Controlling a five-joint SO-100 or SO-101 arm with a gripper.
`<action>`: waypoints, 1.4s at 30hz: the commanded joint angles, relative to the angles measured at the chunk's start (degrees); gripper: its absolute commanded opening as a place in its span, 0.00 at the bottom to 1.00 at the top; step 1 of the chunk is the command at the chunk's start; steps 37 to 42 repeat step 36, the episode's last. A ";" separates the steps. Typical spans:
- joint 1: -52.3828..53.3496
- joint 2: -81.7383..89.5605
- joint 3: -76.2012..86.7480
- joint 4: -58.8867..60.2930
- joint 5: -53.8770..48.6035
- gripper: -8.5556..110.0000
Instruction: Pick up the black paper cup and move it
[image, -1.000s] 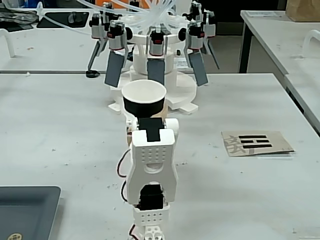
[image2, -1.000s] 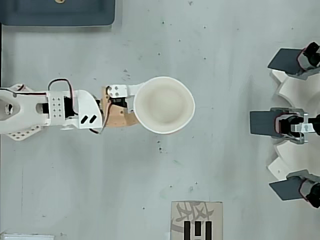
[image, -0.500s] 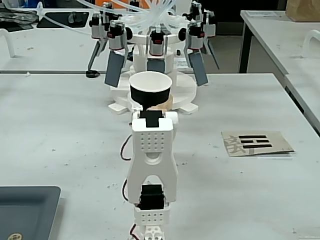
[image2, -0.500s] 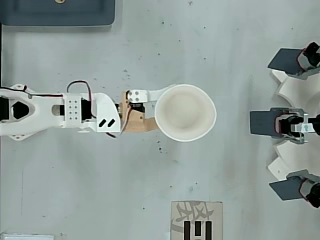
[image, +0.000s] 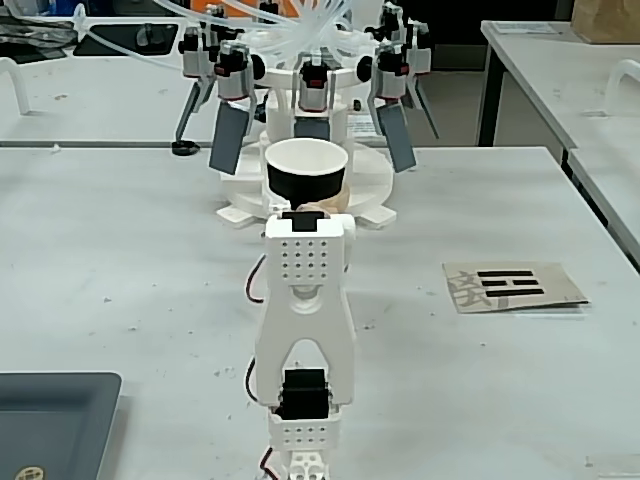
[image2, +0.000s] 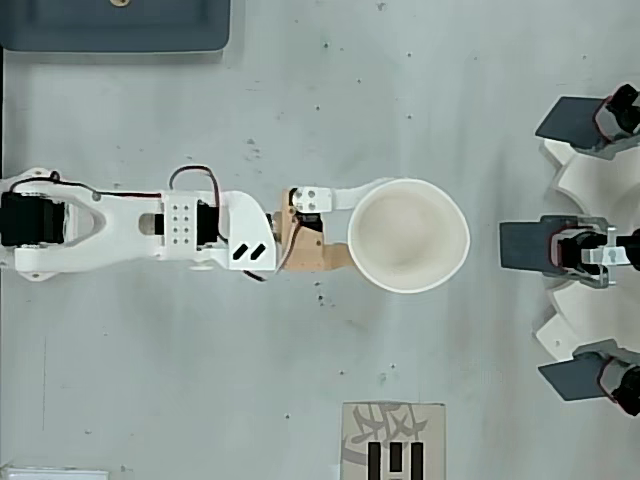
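Note:
The black paper cup (image: 303, 184) stands upright at the end of my white arm, its white rim and inside facing up. From overhead only the cup's white inside (image2: 408, 236) shows, and it looks large, as if raised off the table. My gripper (image: 306, 207) is shut on the cup's lower wall. In the overhead view the gripper (image2: 368, 232) has a white finger (image2: 345, 195) along one side of the cup and a tan finger (image2: 322, 256) on the other. The fingertips are hidden under the rim.
A white round machine with several dark paddles (image: 312, 110) stands just beyond the cup, at the right edge in the overhead view (image2: 585, 245). A printed card (image: 514, 285) (image2: 392, 440) lies on the table. A dark blue tray (image: 48, 420) (image2: 115, 25) sits beside my base.

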 joint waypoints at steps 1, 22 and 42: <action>0.97 0.18 -5.63 0.44 -0.18 0.14; 2.11 -8.79 -17.49 3.43 -0.35 0.13; 2.11 -9.40 -17.67 3.43 -0.26 0.13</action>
